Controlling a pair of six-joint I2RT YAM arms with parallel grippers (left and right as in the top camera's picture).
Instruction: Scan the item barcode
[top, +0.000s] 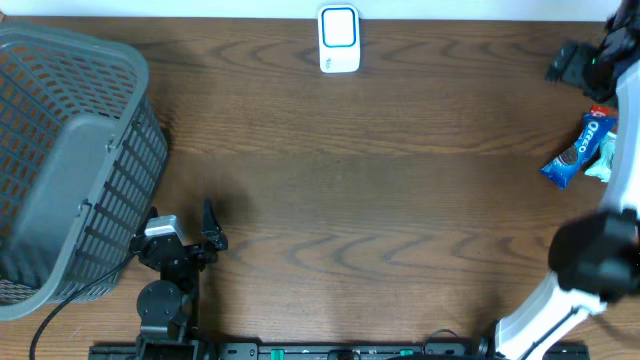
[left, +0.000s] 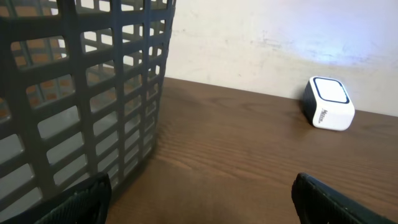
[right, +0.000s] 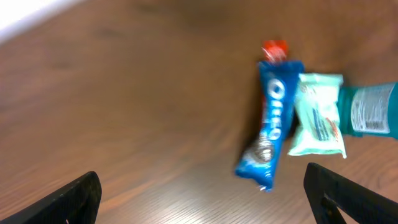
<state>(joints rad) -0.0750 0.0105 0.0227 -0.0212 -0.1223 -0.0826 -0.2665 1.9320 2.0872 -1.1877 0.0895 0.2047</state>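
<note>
A blue Oreo pack (right: 272, 134) lies on the brown table, a red packet sticking out from under its far end, with a green-and-white packet (right: 317, 115) touching its right side and a teal tube (right: 370, 109) beyond that. My right gripper (right: 208, 205) hangs open above the table short of the pack, with nothing between its fingers. Overhead, the Oreo pack (top: 578, 150) lies near the right edge beside my right arm (top: 595, 255). The white scanner (top: 338, 40) stands at the back middle. My left gripper (top: 182, 225) rests open and empty by the basket, facing the scanner (left: 328, 102).
A large grey mesh basket (top: 70, 160) fills the left side of the table, and its wall (left: 81, 93) stands close to my left fingers. A pale wall runs behind the table's far edge.
</note>
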